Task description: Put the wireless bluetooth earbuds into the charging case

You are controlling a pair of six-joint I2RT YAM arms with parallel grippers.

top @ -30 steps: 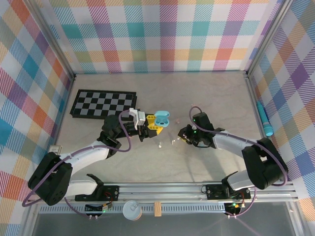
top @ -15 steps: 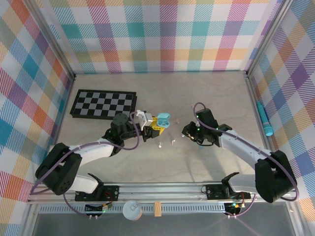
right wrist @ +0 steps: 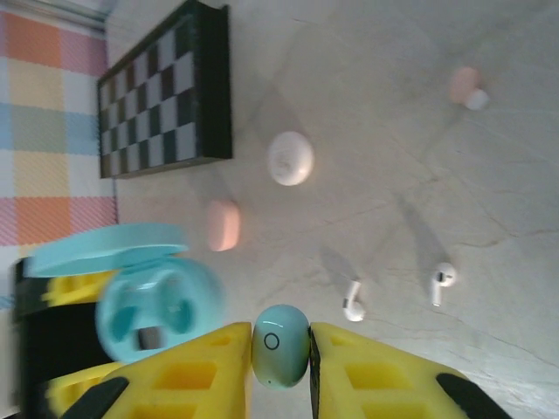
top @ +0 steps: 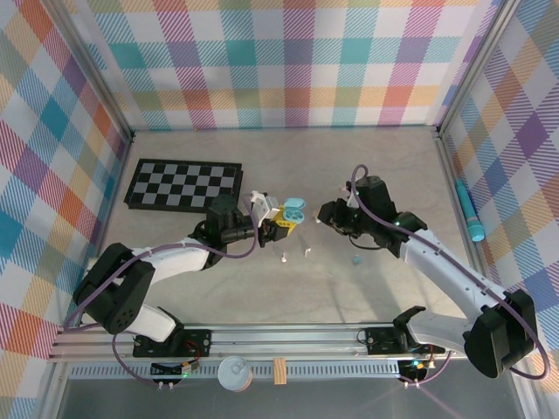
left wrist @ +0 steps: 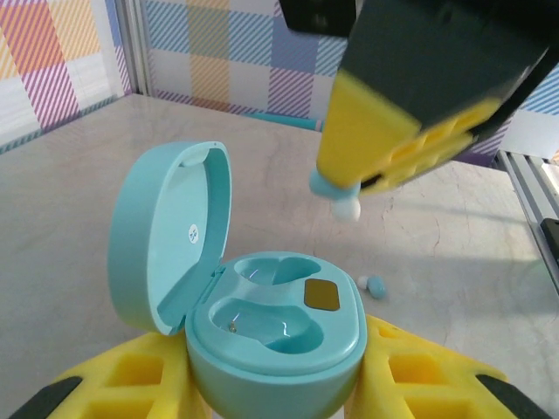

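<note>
Near the middle of the table, the right gripper pinches a light blue earbud just to the right of the open charging case clamped in the left gripper; tiny, light, hard and probably slippery, the bud is best held across its rounded body.

The top external camera sits high above and behind the arm bases, looking steeply down from far off on the whole table. The left wrist camera rides low and very close behind the left hand, facing across the table past the blue charging case pinched in its fingers, toward the right hand. The right wrist camera looks down past its own fingers, which clamp a light blue earbud; it shares that case with both other views and the checkerboard with the overhead one.
</note>
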